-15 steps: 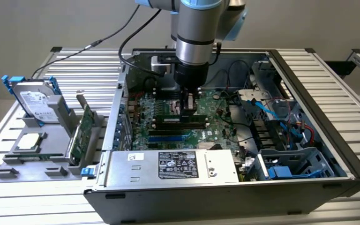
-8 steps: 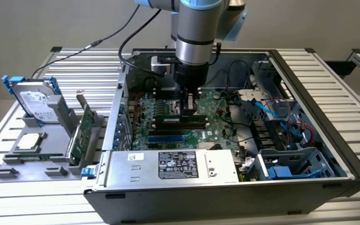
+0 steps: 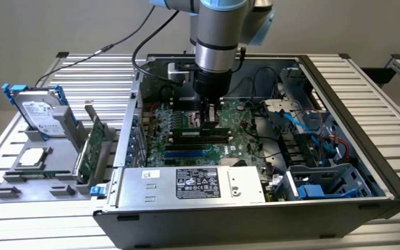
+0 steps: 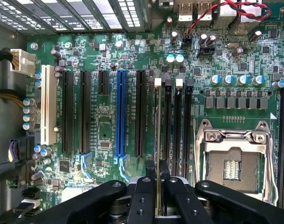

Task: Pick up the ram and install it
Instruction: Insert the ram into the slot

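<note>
Grips the ram edge-on in the tool, pinched nearly shut on it, above the black memory slots at the middle of the motherboard, beside the processor socket; calls, by judgement, for upright alignment with one slot and even downward pressure.

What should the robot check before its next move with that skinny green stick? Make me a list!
1. Grip: the gripper pinches the ram: ok.
2. Direction: the ram runs parallel to the black memory slots: ok.
3. Tilt: the ram stands on its edge, seen as a thin line from above: ok.
4. The white slot latches are open: cannot tell.
5. The ram is pushed fully down into a slot: cannot tell.
</note>
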